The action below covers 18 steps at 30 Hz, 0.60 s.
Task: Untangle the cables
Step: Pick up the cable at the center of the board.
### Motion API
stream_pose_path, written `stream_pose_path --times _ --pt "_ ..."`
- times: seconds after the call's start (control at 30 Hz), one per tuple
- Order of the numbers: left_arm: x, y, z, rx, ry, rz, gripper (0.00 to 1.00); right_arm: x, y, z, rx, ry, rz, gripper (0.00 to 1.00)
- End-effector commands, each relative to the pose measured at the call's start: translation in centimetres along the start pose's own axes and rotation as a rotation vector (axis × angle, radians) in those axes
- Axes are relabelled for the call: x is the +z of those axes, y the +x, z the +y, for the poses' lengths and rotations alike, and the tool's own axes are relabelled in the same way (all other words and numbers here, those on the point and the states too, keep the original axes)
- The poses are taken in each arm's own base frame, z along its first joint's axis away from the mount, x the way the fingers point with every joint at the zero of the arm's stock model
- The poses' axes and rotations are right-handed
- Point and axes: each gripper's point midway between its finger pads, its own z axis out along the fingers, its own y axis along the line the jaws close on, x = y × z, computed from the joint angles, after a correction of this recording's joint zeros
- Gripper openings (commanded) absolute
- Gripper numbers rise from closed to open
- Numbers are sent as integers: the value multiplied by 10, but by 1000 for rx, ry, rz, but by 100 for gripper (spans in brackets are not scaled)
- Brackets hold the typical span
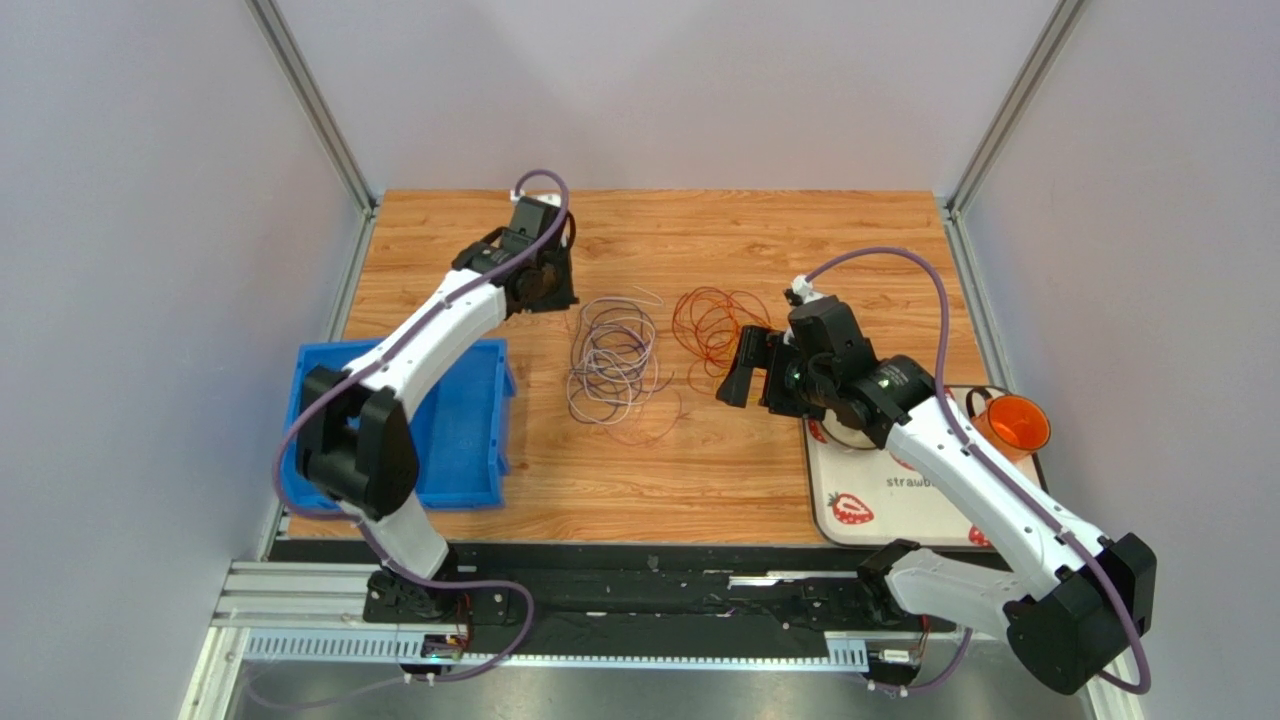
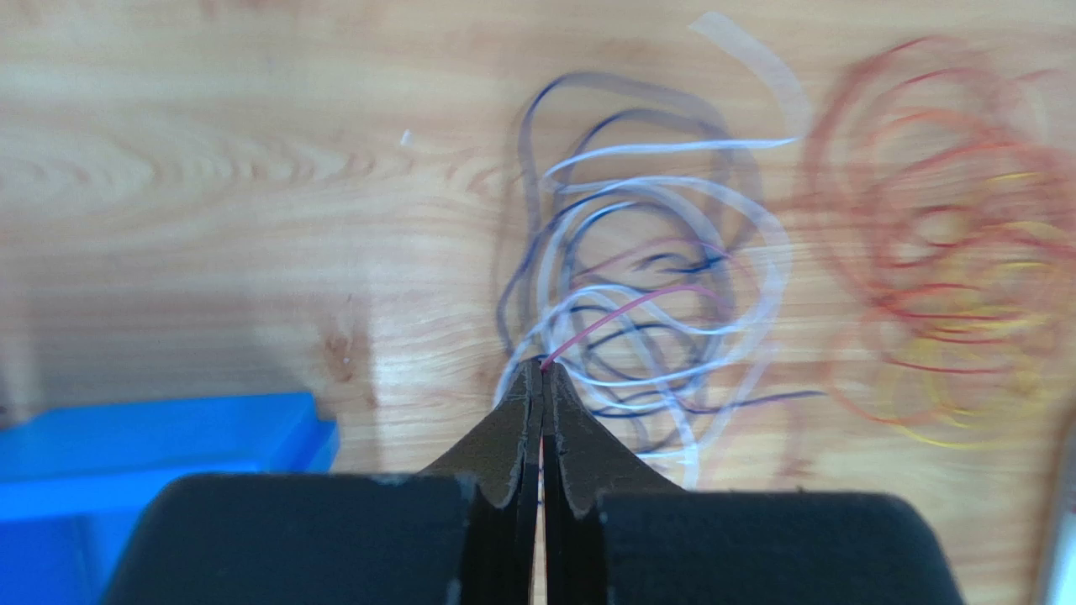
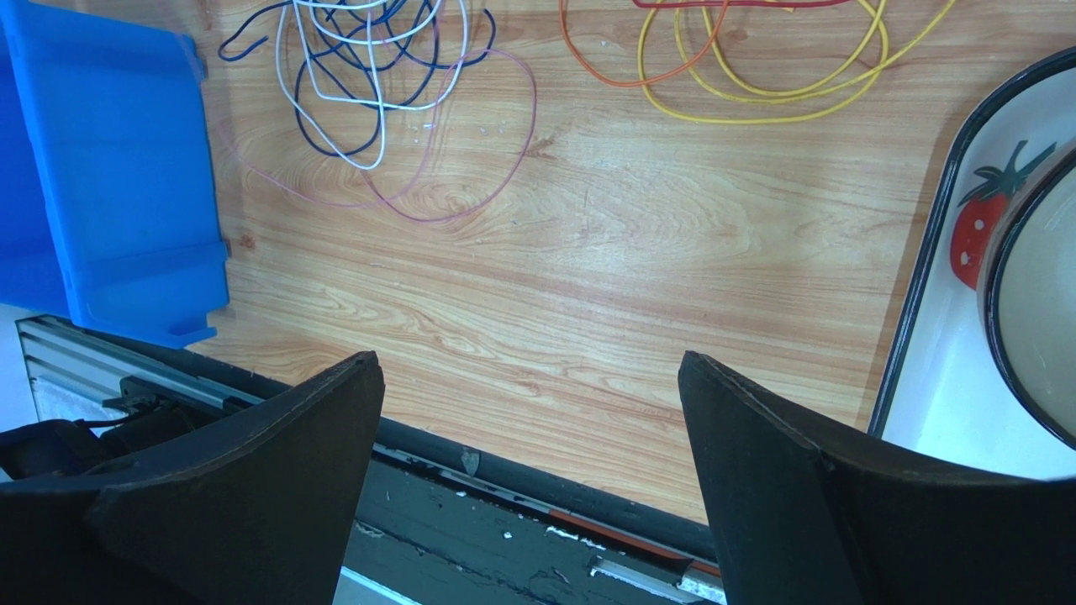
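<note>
The cables lie in two loose heaps mid-table: a white, purple and dark grey heap [image 1: 613, 363] and a red-orange and yellow heap [image 1: 718, 321] to its right. My left gripper [image 1: 559, 285] is at the back left, just left of the white heap. In the left wrist view it [image 2: 544, 368] is shut on a thin pink-purple wire [image 2: 632, 309] that runs out into the white heap [image 2: 657, 252]; the red-orange heap [image 2: 960, 252] is blurred at right. My right gripper [image 1: 751, 375] is open and empty, near the red-orange heap. Its view [image 3: 531, 366] shows the white and dark wires [image 3: 366, 63] and yellow wires [image 3: 771, 88] far off.
A blue bin [image 1: 451, 428] sits at the front left and also shows in the right wrist view [image 3: 101, 164]. A white strawberry tray [image 1: 902, 503] at the front right carries an orange cup [image 1: 1017, 426]. The table's front edge and black rail [image 3: 531, 492] show in the right wrist view too.
</note>
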Motion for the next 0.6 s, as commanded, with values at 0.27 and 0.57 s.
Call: stream_pose_path --times 0.27,0.57 --pt "-263 -76 -84 202 372 -510 0 -38 -25 18 3 -82 -124 91" --pt "-320 -31 -121 232 630 -462 0 -61 -23 12 26 -78 -173 91"
